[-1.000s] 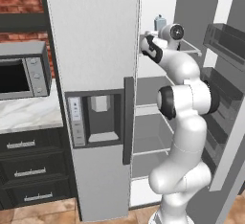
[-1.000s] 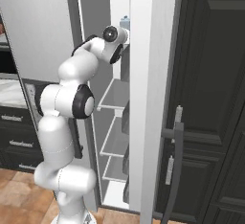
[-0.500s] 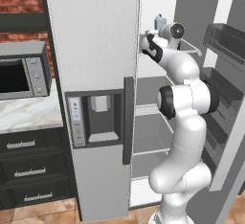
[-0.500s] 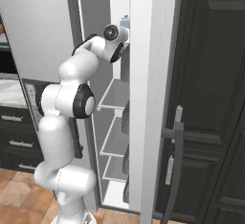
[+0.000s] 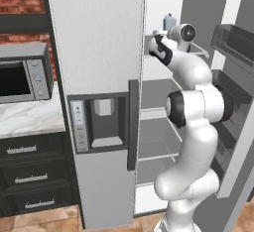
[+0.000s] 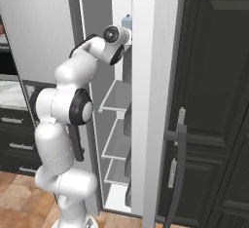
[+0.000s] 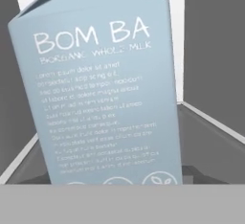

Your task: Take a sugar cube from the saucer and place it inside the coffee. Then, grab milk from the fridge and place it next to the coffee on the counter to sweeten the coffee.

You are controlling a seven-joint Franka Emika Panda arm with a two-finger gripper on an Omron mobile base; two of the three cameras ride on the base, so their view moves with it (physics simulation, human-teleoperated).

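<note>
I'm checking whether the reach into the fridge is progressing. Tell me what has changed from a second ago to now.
Little has visibly changed. The arm is still stretched into the open fridge at its upper shelf, its hand close in front of the milk, which has shifted slightly to the right. No grasp can be seen. The fridge door stays open, and the microwave and counter are as before.

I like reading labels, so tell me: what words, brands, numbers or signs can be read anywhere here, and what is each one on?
"BOM BA": large white letters near the top of the milk carton.
"ORGANIC WHOLE MILK": the smaller line beneath, faint, so this reading is likely but not sure.
Fine print lower on the carton: too blurred to read.
Round symbols at the carton's foot: cut off, unreadable.
Fridge dispenser buttons and microwave panel: too small to read.
</note>
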